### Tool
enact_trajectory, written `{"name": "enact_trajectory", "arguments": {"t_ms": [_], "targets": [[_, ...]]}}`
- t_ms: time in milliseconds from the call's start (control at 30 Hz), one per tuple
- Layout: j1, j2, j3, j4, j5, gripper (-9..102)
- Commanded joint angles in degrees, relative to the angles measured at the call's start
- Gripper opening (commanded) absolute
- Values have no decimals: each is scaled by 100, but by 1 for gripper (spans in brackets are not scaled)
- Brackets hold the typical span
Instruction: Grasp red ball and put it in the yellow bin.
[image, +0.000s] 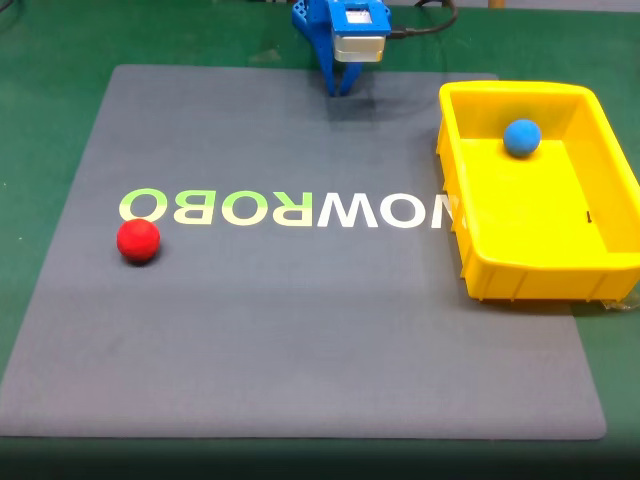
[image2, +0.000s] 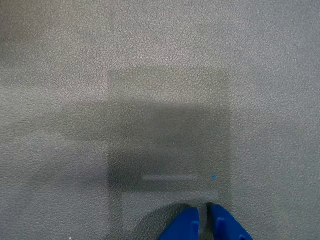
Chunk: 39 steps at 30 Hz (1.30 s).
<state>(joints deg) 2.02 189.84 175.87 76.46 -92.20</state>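
Note:
The red ball (image: 138, 240) rests on the grey mat (image: 300, 330) at the left of the fixed view, just below the letters printed on it. At the right stands the yellow bin (image: 520, 275), with a blue ball (image: 521, 137) lying in its far part. My blue gripper (image: 341, 92) hangs at the mat's far edge, well away from both the ball and the bin. In the wrist view its fingertips (image2: 189, 225) nearly touch over bare mat, so the gripper (image2: 202, 222) is shut with nothing in it.
Green table surface (image: 50, 120) surrounds the mat. Pale lettering (image: 285, 208) runs across the mat's middle. A black cable (image: 430, 20) leaves the arm at the top. Open mat lies between the ball and the bin.

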Motion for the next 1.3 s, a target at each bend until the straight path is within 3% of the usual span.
{"name": "enact_trajectory", "arguments": {"t_ms": [0,733,833,900,1067,1267], "targets": [[97,70,185,26,-44,0],[35,70,185,-26,105,1],[158,70,62,-70,0,27],[308,62,-149,-123,-62,35],[633,-105,-809,-264,-237,36],[1705,-2285,-2276,-1784,-721,35]]}}
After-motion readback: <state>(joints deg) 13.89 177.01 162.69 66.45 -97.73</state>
